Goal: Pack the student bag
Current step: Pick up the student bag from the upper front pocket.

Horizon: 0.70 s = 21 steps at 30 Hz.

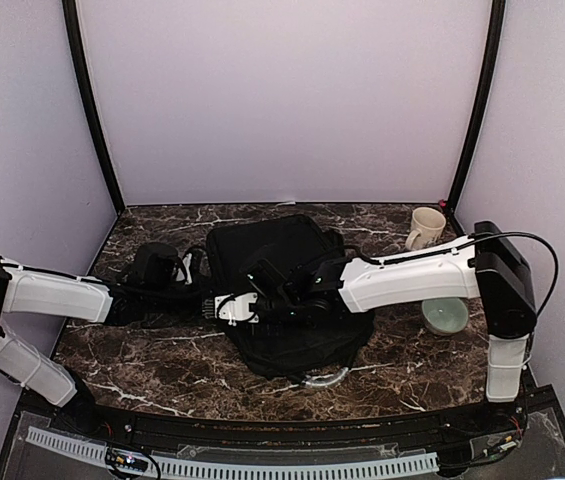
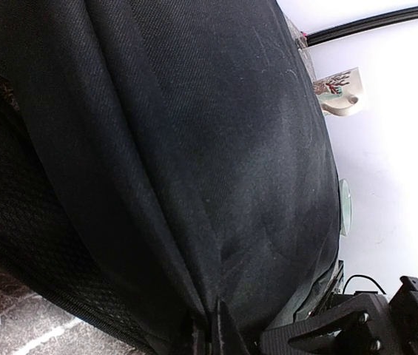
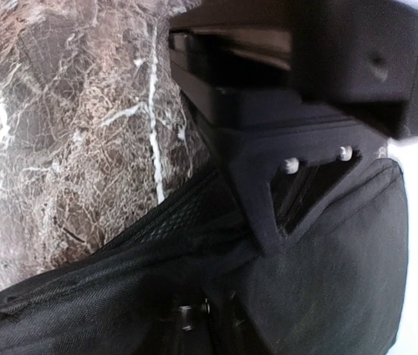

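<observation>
The student bag (image 1: pixel 292 345) is a large black fabric backpack lying flat in the middle of the marble table (image 1: pixel 142 350), its grey loop handle (image 1: pixel 324 378) toward the near edge. My left gripper (image 1: pixel 237 305) is at the bag's left side, shut on a pinched fold of its fabric (image 2: pixel 212 329). My right gripper (image 1: pixel 262 285) reaches in from the right and meets the left one there. In the right wrist view its jaws (image 3: pixel 205 318) stand close together on the bag (image 3: pixel 327 259), with a small metal piece between them. The left gripper's black body (image 3: pixel 290 89) fills the top.
A cream mug (image 1: pixel 425 228) stands at the back right, and a pale green bowl (image 1: pixel 445 315) sits under the right arm. A black bundle (image 1: pixel 157 265) lies left of the bag by the left wrist. Walls enclose the table on three sides.
</observation>
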### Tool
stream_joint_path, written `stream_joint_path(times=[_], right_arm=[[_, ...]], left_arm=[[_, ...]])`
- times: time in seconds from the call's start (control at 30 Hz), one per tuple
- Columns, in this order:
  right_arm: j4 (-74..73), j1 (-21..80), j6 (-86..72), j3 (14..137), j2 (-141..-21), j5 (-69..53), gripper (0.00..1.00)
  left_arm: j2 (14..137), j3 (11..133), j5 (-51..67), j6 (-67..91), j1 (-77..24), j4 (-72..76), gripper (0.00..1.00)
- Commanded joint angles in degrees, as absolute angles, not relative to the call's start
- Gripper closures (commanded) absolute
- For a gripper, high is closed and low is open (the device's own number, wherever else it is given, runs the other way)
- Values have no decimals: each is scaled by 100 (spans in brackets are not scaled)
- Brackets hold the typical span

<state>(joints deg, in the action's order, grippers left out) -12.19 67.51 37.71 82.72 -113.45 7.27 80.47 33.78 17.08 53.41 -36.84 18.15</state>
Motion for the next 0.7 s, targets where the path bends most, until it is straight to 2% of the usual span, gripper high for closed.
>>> stream_joint_path(times=[0.0, 0.1, 0.37, 0.67], right_arm=[[-859, 6818, 3800, 8294, -11442, 996, 87], [-908, 6812, 3786, 8288, -11425, 953, 100], [-1444, 6562, 3201, 8383, -11113, 59, 100], [-1708, 5219, 1811, 7931, -10467, -1752, 100]], left_arm=[[7799, 3339, 1758, 5331, -3639, 2111, 100], [7812, 3339, 1749, 5333, -3639, 2125, 100], [7846, 3281, 1672, 5301, -3622, 2085, 100], [7714, 3087, 1471, 5353, -3560, 1897, 100]])
